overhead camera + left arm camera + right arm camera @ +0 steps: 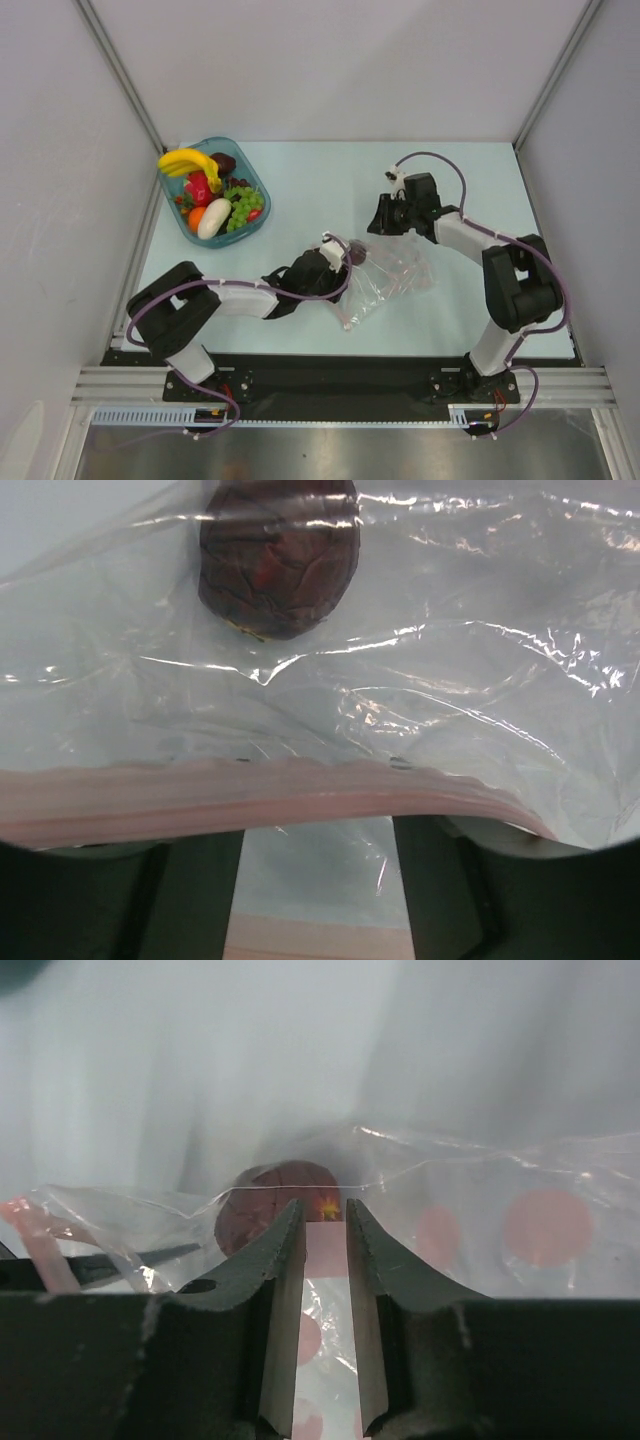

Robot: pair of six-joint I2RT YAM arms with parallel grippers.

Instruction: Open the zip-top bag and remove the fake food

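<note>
The clear zip-top bag [395,280] lies crumpled on the table between my two arms. One dark purple piece of fake food [357,253] is still inside it, near the left gripper [338,262]. In the left wrist view, the pinkish zip strip [300,790] runs across the tips of my open left gripper [318,825], with the dark piece [278,555] beyond under the film. The right gripper [390,215] is at the bag's far edge. Its fingers [324,1208] stand narrowly apart above bag film and a pink strip, with the dark piece [262,1195] just behind.
A teal tray [262,185] at the back left holds a banana [188,160], grapes [240,205], a white oval piece [213,218], an orange [196,217] and a red piece [200,188]. Grey walls enclose the table on three sides.
</note>
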